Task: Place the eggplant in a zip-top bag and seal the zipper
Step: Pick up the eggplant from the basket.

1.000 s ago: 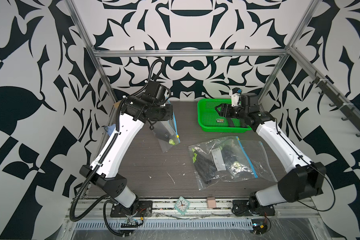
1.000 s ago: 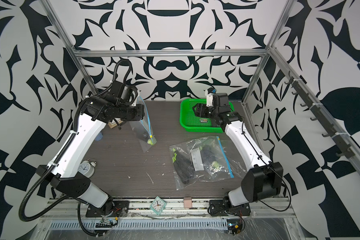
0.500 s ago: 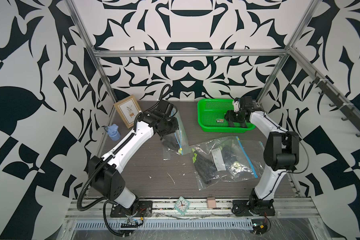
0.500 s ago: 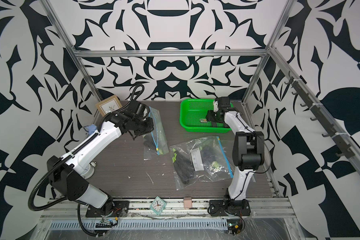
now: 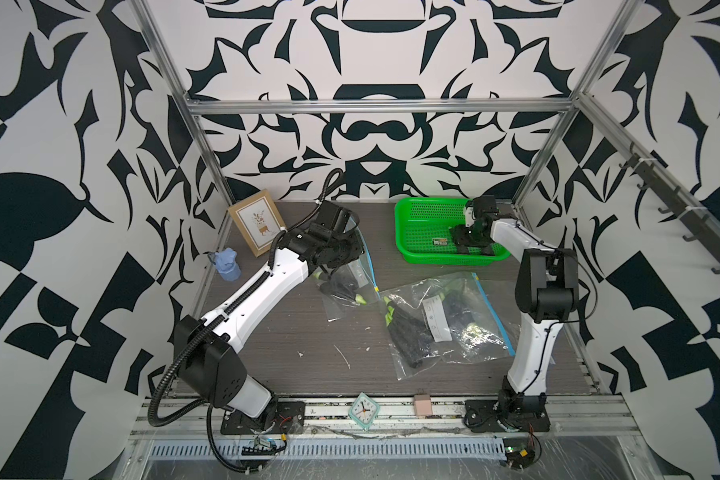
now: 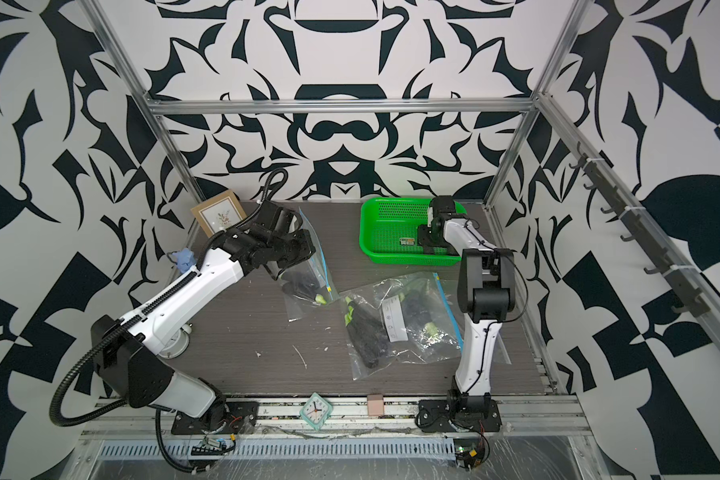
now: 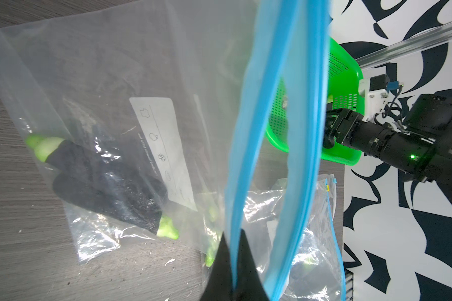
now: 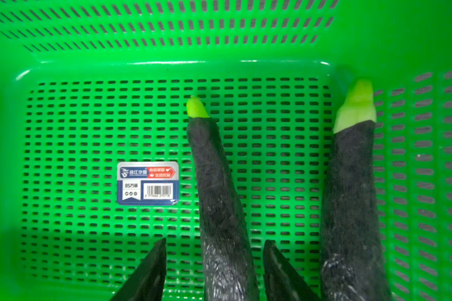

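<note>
My left gripper (image 7: pixel 232 235) is shut on one blue zipper strip of a clear zip-top bag (image 7: pixel 146 78). The bag's mouth gapes and its lower part rests on the table. Dark eggplants (image 7: pixel 102 179) with green stems lie inside it. In both top views this bag (image 5: pixel 350 286) (image 6: pixel 308 282) hangs from the left gripper (image 5: pixel 335 266) at centre left. My right gripper (image 8: pixel 214 260) is down in the green basket (image 8: pixel 89 117), open, its jaws either side of an eggplant (image 8: pixel 219 195) with gaps showing. A second eggplant (image 8: pixel 350 182) lies beside it.
Another clear bag (image 5: pixel 445 320) with several eggplants lies at the table's centre right. A picture frame (image 5: pixel 258 226) and a blue object (image 5: pixel 227 264) stand at the back left. A small clock (image 5: pixel 364 409) and a pink block (image 5: pixel 421 404) sit on the front rail.
The left arm has come down and moved right with the bag, whose bottom now rests on the table. The right gripper has dropped into the basket and narrowed around an eggplant.
</note>
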You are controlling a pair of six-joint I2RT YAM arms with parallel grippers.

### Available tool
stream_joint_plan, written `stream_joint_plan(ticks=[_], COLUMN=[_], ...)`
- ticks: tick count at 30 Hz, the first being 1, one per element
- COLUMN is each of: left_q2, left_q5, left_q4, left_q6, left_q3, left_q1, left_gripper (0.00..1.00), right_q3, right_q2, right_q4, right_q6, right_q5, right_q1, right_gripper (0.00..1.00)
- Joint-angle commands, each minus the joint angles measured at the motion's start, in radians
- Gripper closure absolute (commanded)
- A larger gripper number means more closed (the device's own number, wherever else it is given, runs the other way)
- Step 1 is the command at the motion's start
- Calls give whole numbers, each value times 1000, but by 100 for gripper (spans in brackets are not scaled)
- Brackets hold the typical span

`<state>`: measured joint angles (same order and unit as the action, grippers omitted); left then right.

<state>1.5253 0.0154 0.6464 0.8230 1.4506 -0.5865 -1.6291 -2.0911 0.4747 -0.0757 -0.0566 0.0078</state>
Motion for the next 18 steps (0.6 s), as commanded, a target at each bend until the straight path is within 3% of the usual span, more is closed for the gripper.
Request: stream_joint_plan(ticks=[1, 9, 11, 15, 18], left_q2=[6, 14, 13, 9, 7], left_q5=[-1, 15, 15, 15, 15], left_q4=[-10, -9, -10, -10, -10], left_q6=[12, 11, 11, 12, 13], left_q3=[26, 37, 37, 33, 30], left_q1=[-1, -1, -2, -3, -2], left_gripper=[100, 100, 100, 100, 100], right_q3=[-39, -56, -49, -37, -2], right_q2=[1, -55, -57, -41, 13], right_q4=[14, 15, 1, -19, -55], right_q6=[16, 14, 8, -1, -9], right_q5=[27, -5, -20, -39, -61], right_q1=[-6, -10, -9, -10, -10], right_gripper=[40, 42, 51, 77, 89])
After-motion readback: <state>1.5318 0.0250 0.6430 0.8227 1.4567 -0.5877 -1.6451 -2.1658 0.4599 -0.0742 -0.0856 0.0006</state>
